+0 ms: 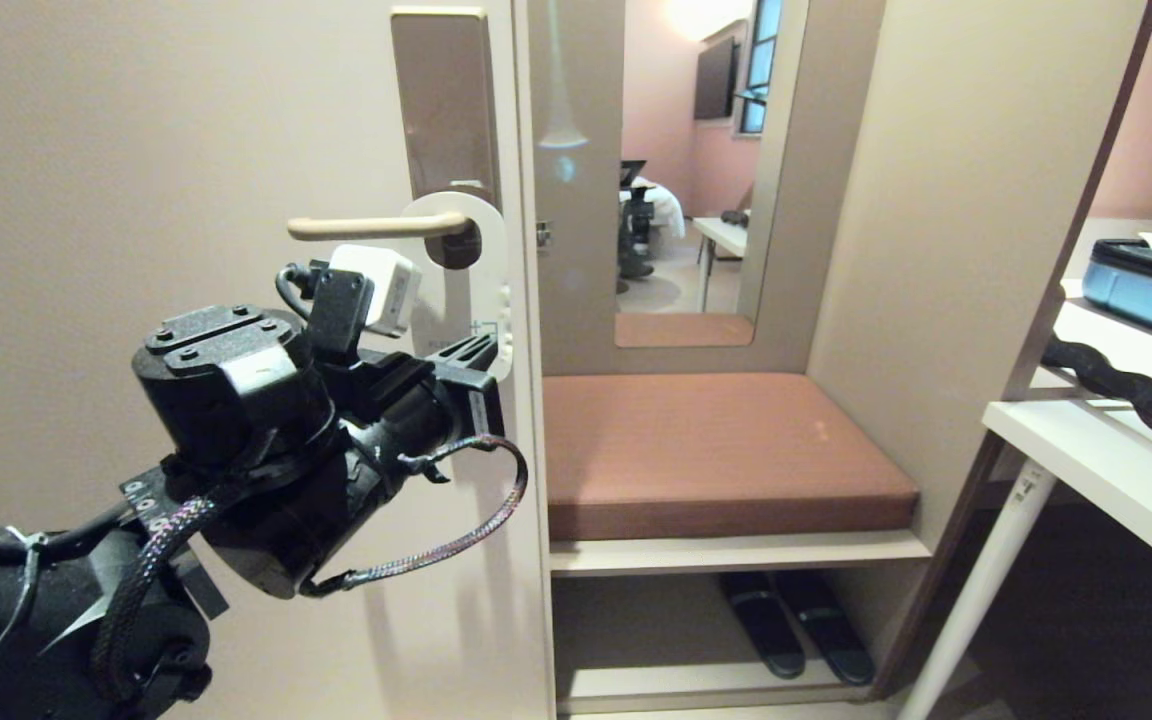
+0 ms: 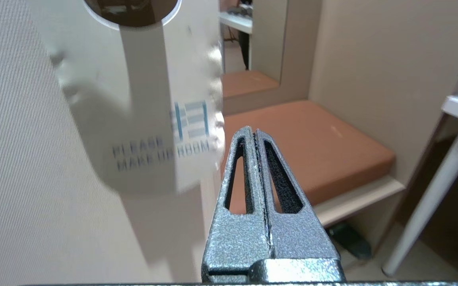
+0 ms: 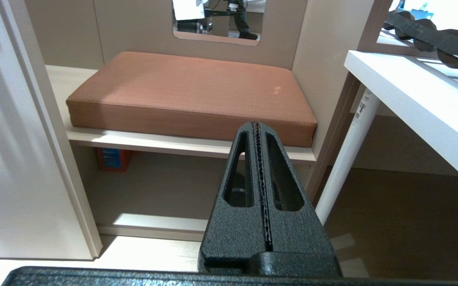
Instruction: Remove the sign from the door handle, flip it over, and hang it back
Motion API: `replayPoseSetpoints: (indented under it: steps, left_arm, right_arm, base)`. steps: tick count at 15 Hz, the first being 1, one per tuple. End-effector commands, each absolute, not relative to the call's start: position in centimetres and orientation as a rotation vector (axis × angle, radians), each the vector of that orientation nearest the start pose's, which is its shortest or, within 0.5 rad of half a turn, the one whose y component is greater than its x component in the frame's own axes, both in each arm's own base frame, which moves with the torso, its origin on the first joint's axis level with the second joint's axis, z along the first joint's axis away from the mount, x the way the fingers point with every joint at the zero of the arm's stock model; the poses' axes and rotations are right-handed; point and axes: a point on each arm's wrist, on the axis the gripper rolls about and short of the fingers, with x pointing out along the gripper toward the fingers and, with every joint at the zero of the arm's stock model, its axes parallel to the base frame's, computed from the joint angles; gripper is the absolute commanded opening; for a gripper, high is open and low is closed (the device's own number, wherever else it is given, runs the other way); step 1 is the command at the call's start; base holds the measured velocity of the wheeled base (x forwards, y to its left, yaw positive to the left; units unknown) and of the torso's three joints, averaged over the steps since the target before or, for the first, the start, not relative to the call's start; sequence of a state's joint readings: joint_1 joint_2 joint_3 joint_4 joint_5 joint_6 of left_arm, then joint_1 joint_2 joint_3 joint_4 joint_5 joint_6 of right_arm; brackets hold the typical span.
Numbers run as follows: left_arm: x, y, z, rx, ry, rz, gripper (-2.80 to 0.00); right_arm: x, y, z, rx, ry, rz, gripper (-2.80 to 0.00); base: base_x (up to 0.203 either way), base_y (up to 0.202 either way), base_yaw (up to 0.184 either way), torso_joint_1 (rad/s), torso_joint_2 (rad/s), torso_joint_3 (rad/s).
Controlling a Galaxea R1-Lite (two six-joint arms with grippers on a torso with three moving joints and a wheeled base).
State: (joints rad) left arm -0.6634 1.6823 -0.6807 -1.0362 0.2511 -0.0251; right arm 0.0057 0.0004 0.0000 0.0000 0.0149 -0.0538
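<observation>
The cream door point(image 1: 136, 120) fills the left of the head view, and low on it the left arm reaches up from the lower left corner. The left gripper point(image 1: 481, 352) points toward the door's right edge, its two fingers pressed flat together with nothing between them; the left wrist view shows the tips point(image 2: 254, 135) just beside the lower right edge of the sign, though whether they touch it cannot be told.

Above the gripper, the door handle point(image 1: 376, 227) runs level across the door, its curved free end pointing left and its root on the tall brown plate point(image 1: 444, 100) near the door's right edge. The sign point(image 1: 491, 260) hangs from the handle by its hole, close to the plate, white face outward; the left wrist view reads "PLEASE MAKE UP ROOM" on it point(image 2: 161, 131). It lies close against the door, with its lower end at the gripper's level.

Right of the door edge, a mirror point(image 1: 686, 170) is set in the wall above a brown cushioned bench point(image 1: 726, 450), with dark slippers point(image 1: 796, 620) on the shelf beneath. A white table point(image 1: 1106, 470) stands at the far right.

The right gripper point(image 3: 257, 131) does not appear in the head view; its own camera shows it closed and empty, facing the bench's front edge.
</observation>
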Motion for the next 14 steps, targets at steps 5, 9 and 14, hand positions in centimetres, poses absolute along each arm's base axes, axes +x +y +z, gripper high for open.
replayPoseSetpoints:
  steps: [5,9,14]
  left_arm:
    - [19.3,-12.8,19.4,-0.035,-0.025,-0.357,-2.80]
    - [17.6,-7.6,18.4,0.001,-0.013,-0.188,-2.80]
    - [12.2,-2.7,16.0,0.063,-0.006,-0.022,-2.80]
  right_arm:
    - [-2.3,0.0,7.5,-0.054,-0.001,0.021,-2.80]
    - [-2.3,0.0,7.5,-0.055,-0.001,0.021,-2.80]
    - [-2.3,0.0,7.5,-0.055,-0.001,0.021,-2.80]
  base:
    - [0.000,0.000,0.000,0.000,0.00,0.000]
    - [0.000,0.000,0.000,0.000,0.00,0.000]
    - [0.000,0.000,0.000,0.000,0.00,0.000]
